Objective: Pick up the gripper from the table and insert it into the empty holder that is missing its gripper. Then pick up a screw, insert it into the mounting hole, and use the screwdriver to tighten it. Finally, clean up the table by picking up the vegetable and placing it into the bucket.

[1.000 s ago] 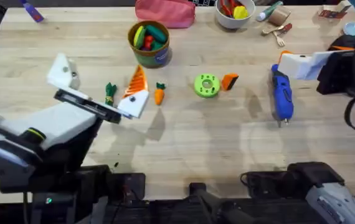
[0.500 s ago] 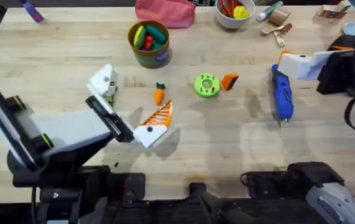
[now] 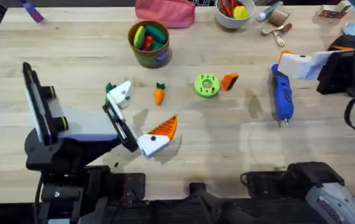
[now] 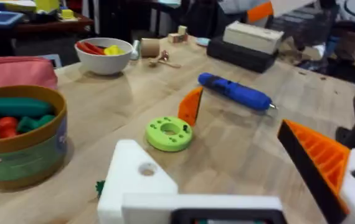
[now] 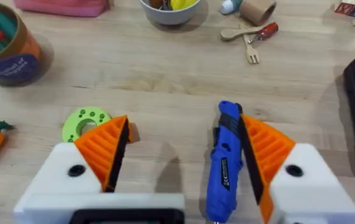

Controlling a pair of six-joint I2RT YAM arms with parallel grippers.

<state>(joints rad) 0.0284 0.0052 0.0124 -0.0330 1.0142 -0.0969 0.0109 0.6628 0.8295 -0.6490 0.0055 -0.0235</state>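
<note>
Jaws of left gripper (image 3: 135,118) spread wide: one finger bare, holder (image 4: 141,176) waiting for pad. Right gripper (image 5: 180,158) jaws apart, near screwdriver (image 3: 281,95). Orange ribbed gripper (image 3: 230,81) leans against green disc (image 3: 206,86) on tabletop (image 3: 227,137); carrot (image 3: 159,94) nearby.

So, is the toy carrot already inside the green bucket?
No, the carrot lies on the table, apart from the bucket.
</note>
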